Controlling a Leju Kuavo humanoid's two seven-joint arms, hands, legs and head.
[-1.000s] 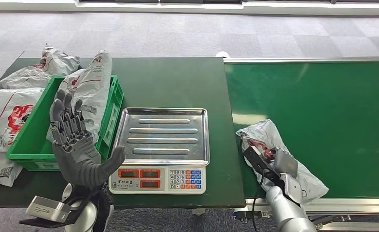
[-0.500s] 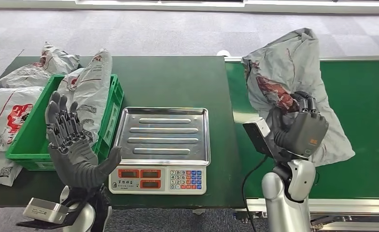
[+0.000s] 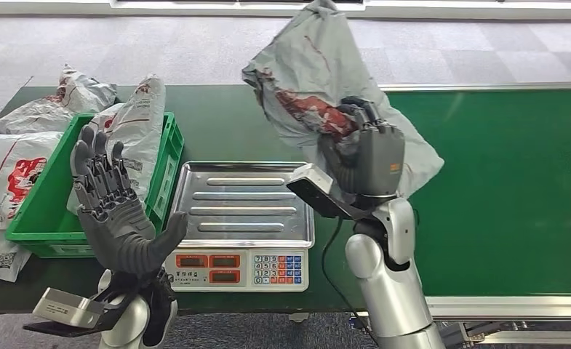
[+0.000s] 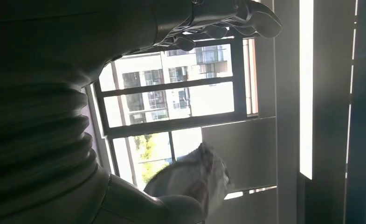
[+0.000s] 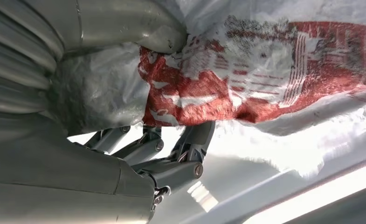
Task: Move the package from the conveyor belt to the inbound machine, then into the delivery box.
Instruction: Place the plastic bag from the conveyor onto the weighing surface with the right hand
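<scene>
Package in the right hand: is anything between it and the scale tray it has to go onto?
Nothing visible. The right hand holds the package up by the tray's right edge, and the tray is bare. The left hand is raised, fingers spread, off the tray's left side.

The package [image 3: 326,80] is cut off by the top edge of the head view, and it hides part of the far edge of the table [image 3: 253,123] and the near end of the conveyor belt [image 3: 500,182]. The right hand [image 3: 362,156] covers the package's lower middle. Print on the scale [image 3: 242,218] keypad is too small to read. In the left wrist view, the left hand [image 4: 209,23] is dark against bright windows.
</scene>
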